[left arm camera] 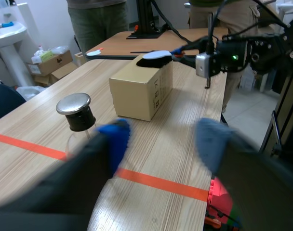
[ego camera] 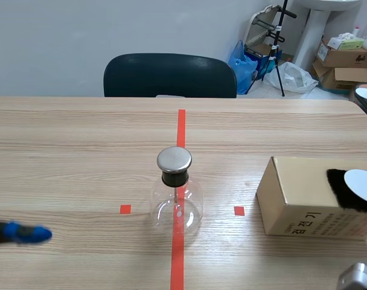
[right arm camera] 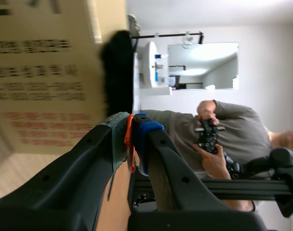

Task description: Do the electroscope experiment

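Left jaws spread empty; right jaws pinch white paddle, head pointing left over box [ego camera: 292,194].

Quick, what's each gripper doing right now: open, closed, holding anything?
Left gripper: open, holding nothing.
Right gripper: shut on the white paddle, gripping its thin handle.

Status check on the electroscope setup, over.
Left gripper open, empty, clear of electroscope. Right gripper shut on white paddle, at black fur on the box. Box stands apart from electroscope.
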Available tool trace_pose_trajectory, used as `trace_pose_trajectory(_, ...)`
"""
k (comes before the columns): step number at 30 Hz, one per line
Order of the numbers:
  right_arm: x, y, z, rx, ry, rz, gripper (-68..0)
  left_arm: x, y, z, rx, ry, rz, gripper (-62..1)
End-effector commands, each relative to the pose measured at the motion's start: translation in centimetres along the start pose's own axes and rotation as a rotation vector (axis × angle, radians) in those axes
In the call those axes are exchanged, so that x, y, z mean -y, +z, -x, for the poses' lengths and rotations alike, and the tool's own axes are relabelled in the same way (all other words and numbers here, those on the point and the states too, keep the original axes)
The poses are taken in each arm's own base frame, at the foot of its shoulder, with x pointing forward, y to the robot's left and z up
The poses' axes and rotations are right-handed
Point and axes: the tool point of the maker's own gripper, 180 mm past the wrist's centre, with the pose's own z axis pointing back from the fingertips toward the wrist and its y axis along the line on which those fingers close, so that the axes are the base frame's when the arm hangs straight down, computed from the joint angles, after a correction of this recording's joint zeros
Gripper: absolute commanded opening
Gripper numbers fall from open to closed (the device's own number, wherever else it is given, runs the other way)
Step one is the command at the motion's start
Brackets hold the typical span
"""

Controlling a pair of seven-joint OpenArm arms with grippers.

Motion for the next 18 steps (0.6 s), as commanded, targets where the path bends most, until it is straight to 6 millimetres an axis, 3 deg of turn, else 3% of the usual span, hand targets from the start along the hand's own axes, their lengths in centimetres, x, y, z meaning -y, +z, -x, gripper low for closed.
trace_pose_trajectory(1,1.3,-0.3,0.3,0.005,0.053,0.056,-66.6,-0.4,0.0,-0.7,0.038,0.005,-0.022,1.4)
trace_pose_trajectory(15,-0.3,0.3,0.7,-0.008,0.067,0.0,-66.6,-1.0,0.0,-1.2,0.066,0.02,-0.054,1.4)
trace_pose_trajectory(18,-0.3,0.3,-0.7,0.071,0.066,0.0,-66.6,-1.0,0.0,-0.9,0.048,0.02,-0.054,1.4)
